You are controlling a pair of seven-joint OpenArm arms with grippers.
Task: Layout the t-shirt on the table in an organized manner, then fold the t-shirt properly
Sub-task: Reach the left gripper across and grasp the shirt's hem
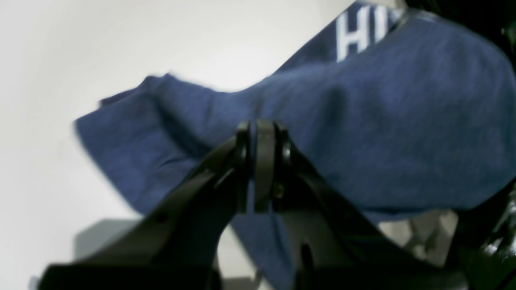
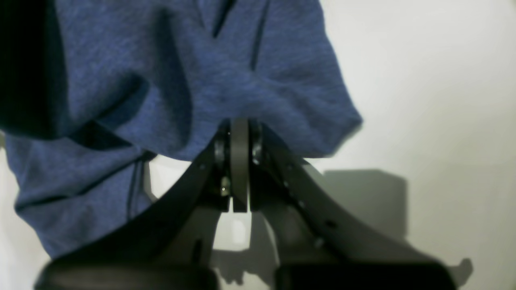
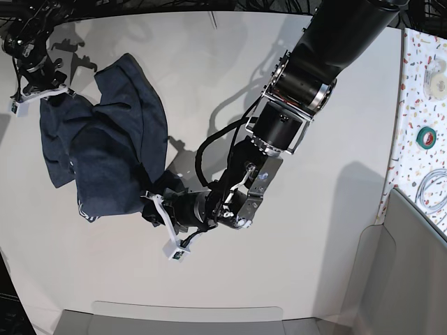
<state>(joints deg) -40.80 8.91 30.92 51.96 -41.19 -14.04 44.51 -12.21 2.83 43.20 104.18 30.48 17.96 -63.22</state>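
Far left of the base view: right pincer (image 3: 43,93) sits at the shirt's far-left corner, jaws pressed together. Its wrist view shows cloth bunched right at the tips, so it reads as pinching the t-shirt (image 3: 105,150) edge. Whether fabric is truly between the pads, can't fully tell.

The t-shirt hangs crumpled over the left part of the white worktop (image 3: 307,265), one flap folded up toward the far side, not spread flat. White lettering shows clearly only in the left wrist view. Long axis runs roughly from far-left to near-centre, between the two pincers; which end is collar or hem is not readable.

Centre: left pincer (image 3: 155,208) at the shirt's near-right corner, jaws together on the cloth edge, pinching it by the look of the left wrist view.

Judgement: gripping two opposite corners makes sense for lifting and pulling the cloth taut to lay it out; layout step, folding not begun.

Far right: speckled side surface (image 3: 419,84) with a tape roll (image 3: 427,136), well apart.
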